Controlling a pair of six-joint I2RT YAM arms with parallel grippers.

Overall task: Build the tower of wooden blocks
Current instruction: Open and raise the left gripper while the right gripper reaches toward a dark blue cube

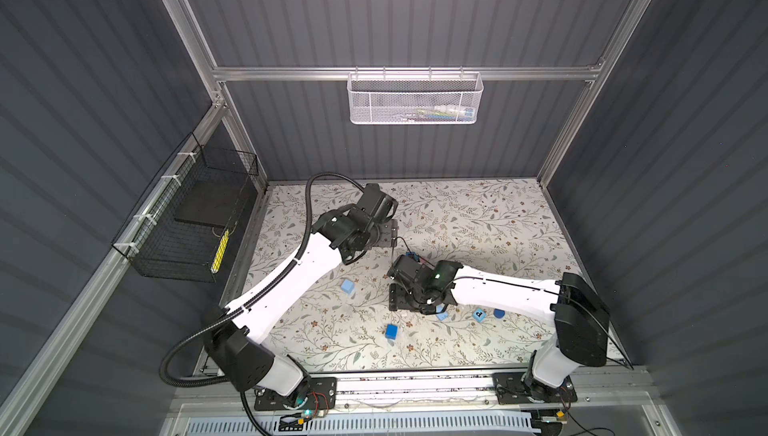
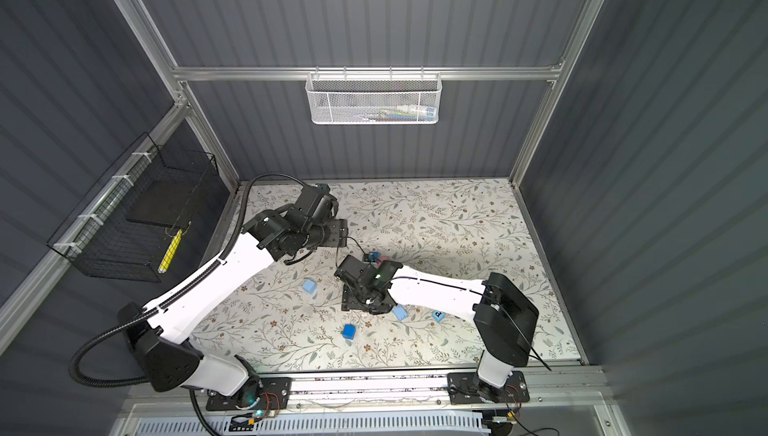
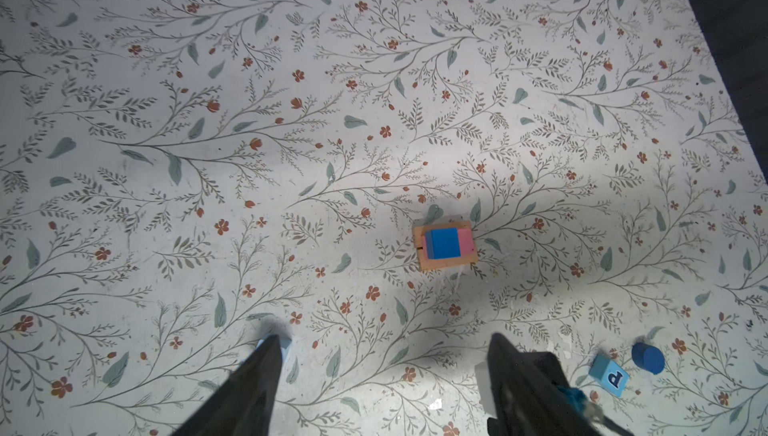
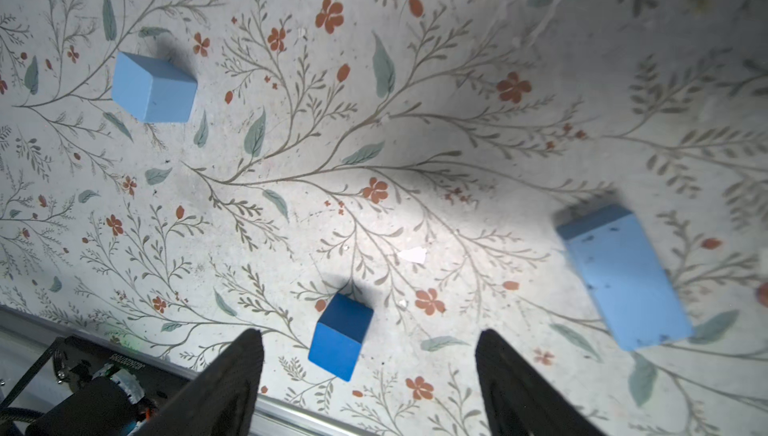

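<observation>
Right wrist: pick step, seemingly; right claw (image 4: pixel 370 332) spread at dark blue cube (image 4: pixel 340 336), 6 o'clock of tower (image 3: pixel 444 243); next descend, pinch. Left claw (image 3: pixel 384 336) spread.

Both top views look down from high over the six o'clock edge of the floral-patterned tabletop (image 1: pixel 478 213), facing the grey ribbed wall (image 1: pixel 395 18) at twelve o'clock and holding the whole cell. The left wrist view looks down from some height on the stack of tan, pink and blue wooden blocks (image 3: pixel 444 245). The right wrist view sits nearer the surface, over the dark blue wooden cube (image 4: pixel 340 336), which both top views also show.
</observation>
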